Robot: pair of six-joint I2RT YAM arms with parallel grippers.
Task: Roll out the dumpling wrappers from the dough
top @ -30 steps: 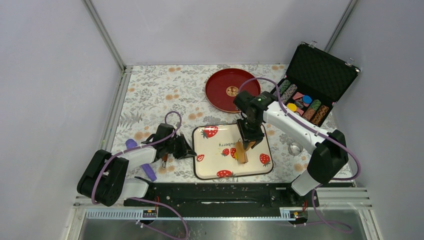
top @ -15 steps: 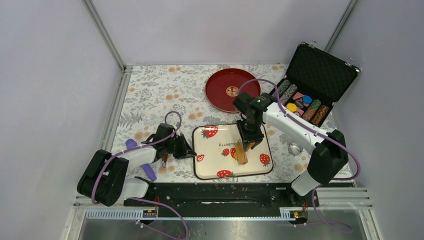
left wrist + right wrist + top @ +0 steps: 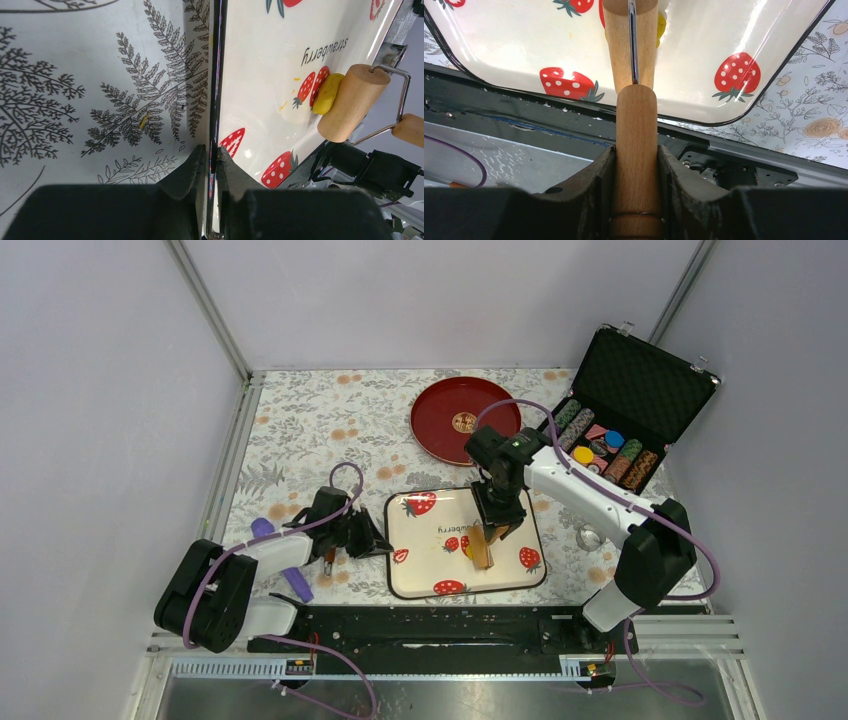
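Left arm stretches low, left gripper [image 3: 212, 160] pinching the rim of the tray [image 3: 260, 75]. Right arm arches over the tray, right gripper [image 3: 636, 155] clamping the rolling pin [image 3: 352, 102] against the dough [image 3: 327, 93].

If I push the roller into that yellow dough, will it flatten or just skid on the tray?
Probably flattens: the dough looks soft, bulging against the roller. It may skid a bit, since the tray is glossy. The tray itself should stay put; the left tool pinches its rim.
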